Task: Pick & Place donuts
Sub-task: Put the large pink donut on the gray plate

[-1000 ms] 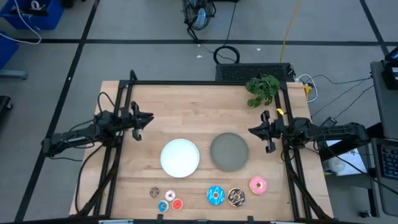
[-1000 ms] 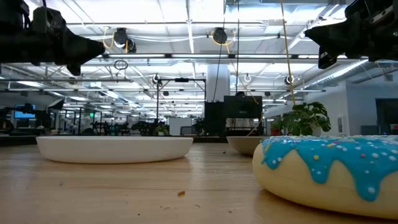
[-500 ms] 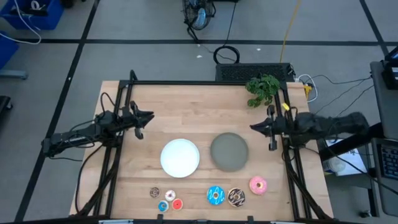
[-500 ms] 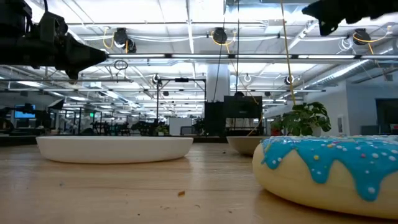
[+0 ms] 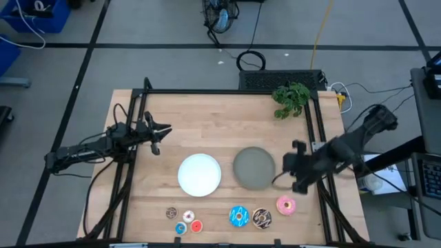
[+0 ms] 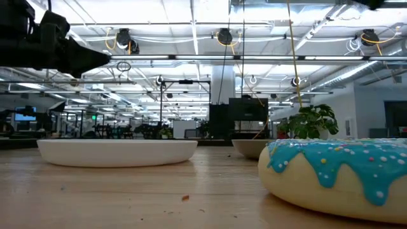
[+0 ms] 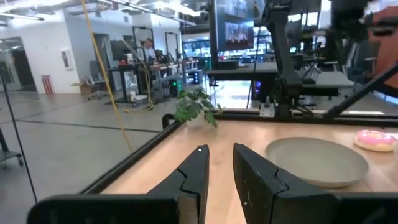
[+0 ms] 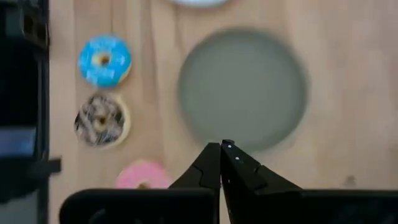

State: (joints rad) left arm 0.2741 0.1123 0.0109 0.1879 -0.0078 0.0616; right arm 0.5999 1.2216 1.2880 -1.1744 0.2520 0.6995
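In the high view the three larger donuts lie flat near the near edge: blue sprinkled (image 5: pixel 239 216), dark brown drizzled (image 5: pixel 262 218), pink (image 5: pixel 286 204). The mini donuts (image 5: pixel 185 220) sit in a cluster to their left. My right gripper (image 5: pixel 284 172) hangs shut between the grey plate (image 5: pixel 254 167) and the pink donut, pointing down. Its wrist view shows the blue (image 8: pixel 104 60), brown (image 8: pixel 101 120) and pink (image 8: pixel 142 175) donuts beyond the shut gripper (image 8: pixel 221 149). My left gripper (image 5: pixel 157 134) waits by the left rail, narrowly open (image 7: pixel 221 158). The blue donut (image 6: pixel 337 175) fills the low view's right.
The white plate (image 5: pixel 200 173) sits left of the grey plate at mid-table. A green plant (image 5: pixel 291 98) stands at the far right corner. Black frame rails (image 5: pixel 320 158) run along both sides of the table. Bare wood lies between the plates and the donuts.
My right gripper has swung toward the table's near edge. It has risen out of the low view and tipped its gripper downward over the spot between the grey plate and the pink donut. No donut or plate has moved.
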